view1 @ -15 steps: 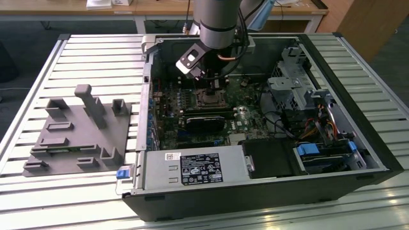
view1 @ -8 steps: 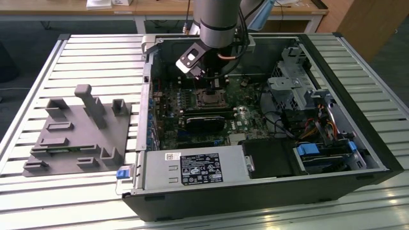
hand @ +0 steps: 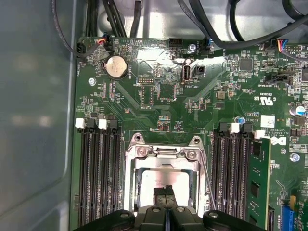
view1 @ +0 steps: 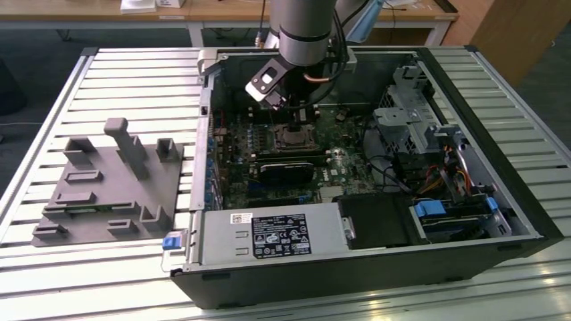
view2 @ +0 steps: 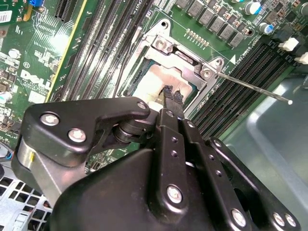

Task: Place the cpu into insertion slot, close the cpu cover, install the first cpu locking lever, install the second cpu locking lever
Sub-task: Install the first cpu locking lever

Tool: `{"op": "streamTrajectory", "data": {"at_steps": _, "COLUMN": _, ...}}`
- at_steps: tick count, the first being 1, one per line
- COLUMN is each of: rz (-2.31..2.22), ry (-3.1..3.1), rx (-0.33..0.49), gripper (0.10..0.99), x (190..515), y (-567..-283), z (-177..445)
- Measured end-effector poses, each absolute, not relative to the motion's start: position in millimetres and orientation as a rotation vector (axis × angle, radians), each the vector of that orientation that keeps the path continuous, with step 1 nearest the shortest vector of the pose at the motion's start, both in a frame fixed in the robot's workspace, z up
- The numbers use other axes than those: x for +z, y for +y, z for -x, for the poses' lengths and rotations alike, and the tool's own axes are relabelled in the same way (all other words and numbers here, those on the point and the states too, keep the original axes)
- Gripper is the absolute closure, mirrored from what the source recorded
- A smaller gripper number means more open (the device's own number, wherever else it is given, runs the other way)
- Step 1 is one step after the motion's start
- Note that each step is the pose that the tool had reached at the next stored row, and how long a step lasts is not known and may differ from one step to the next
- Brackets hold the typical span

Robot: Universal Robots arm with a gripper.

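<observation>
From my station, the small square cpu [view2: 153, 83] with its pale grey-beige top lies flat, face up, inside the dark square insertion slot [view1: 293, 138] on the green motherboard [hand: 159, 96]. Being square, it has no long axis. In the first wrist view its edges run parallel with the black memory slots [hand: 98, 178] on either side.

The thin silver-metal cpu cover [view2: 190, 65] frames it, with the chip showing through the window. I cannot tell whether the cover is fully seated.

The arm's black jaws are together with nothing between them, their fingertips [view2: 169, 94] right at the chip's top.

The second wrist view gives me a thin steel lever rod [view2: 250, 87] angling outward over the memory slots.

The exterior view adds the open black tower case [view1: 499, 134] on the slatted metal counter [view1: 134, 80], beside a grey moulded fixture [view1: 107, 180].
</observation>
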State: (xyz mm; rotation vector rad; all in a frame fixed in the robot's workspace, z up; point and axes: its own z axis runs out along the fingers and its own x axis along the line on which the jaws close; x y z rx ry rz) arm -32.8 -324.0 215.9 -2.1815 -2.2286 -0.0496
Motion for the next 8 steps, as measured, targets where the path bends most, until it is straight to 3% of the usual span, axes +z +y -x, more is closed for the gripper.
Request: {"op": "streamTrajectory", "data": {"at_steps": 8, "rz": 2.182, "ry": -2.229, "rx": -0.05, "gripper": 0.98, "x": 218.0, "y": -324.0, "z": 32.8}}
